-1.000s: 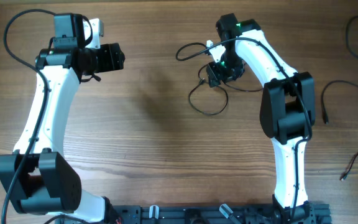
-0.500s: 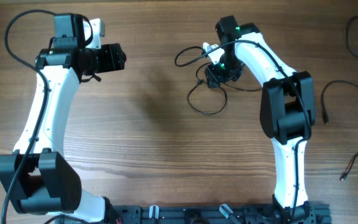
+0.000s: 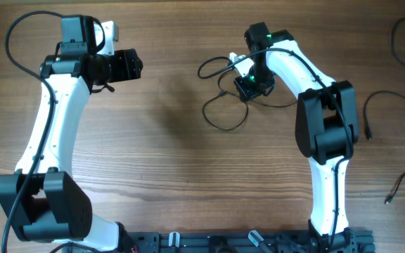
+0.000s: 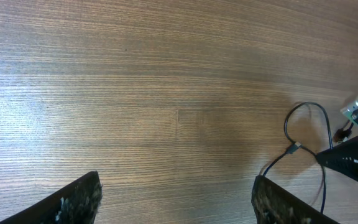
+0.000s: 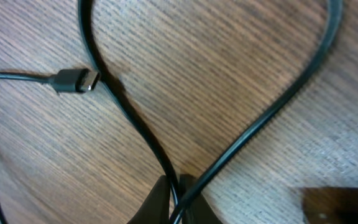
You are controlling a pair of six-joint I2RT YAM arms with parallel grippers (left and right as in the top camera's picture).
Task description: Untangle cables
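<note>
My left arm (image 3: 48, 133) rises from the near edge of the table (image 3: 174, 161) and bends at the wrist toward the middle. My left gripper (image 3: 133, 65) hangs over bare wood with its two fingers spread wide and nothing between them, well apart from the cables (image 3: 225, 128).

The tangle lies further right, around the middle of the table's far half. It is thin black wire in two loose loops, one above the other. My wrist view shows one small plug (image 5: 73, 81) lying flat beside a strand.

My right arm (image 3: 325, 133) reaches up from the near edge and folds back to the left, so that my right gripper (image 3: 248, 88) points down into the tangle. Its fingertips are pinched together on the cables, and two runs of wire meet right at the pinch.

At the far right I count three more black strands (image 3: 366, 116), each lying well apart from the tangle.
</note>
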